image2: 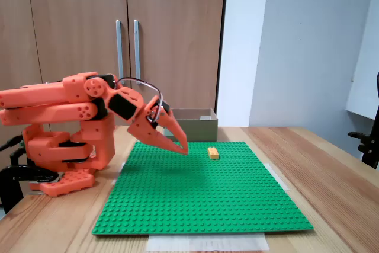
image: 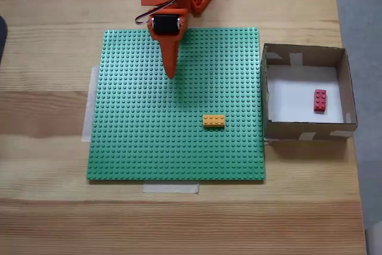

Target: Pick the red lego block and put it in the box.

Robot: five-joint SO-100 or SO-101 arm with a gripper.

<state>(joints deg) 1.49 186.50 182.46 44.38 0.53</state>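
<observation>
The red lego block (image: 320,100) lies inside the box (image: 304,131), on its white bottom toward the right side, in a fixed view from above. In the side-on fixed view the box (image2: 198,124) stands behind the green plate and its inside is hidden. My orange gripper (image: 172,74) hangs over the upper middle of the green baseplate (image: 131,141), well left of the box. Its fingers are together with nothing between them, and in the side-on view the gripper (image2: 184,150) points down toward the plate.
An orange-yellow brick (image: 213,121) sits on the baseplate right of centre, also visible as a brick (image2: 213,153) from the side. The arm's base (image2: 65,146) stands at the plate's far edge. Tape strips hold the plate on the wooden table (image: 48,207).
</observation>
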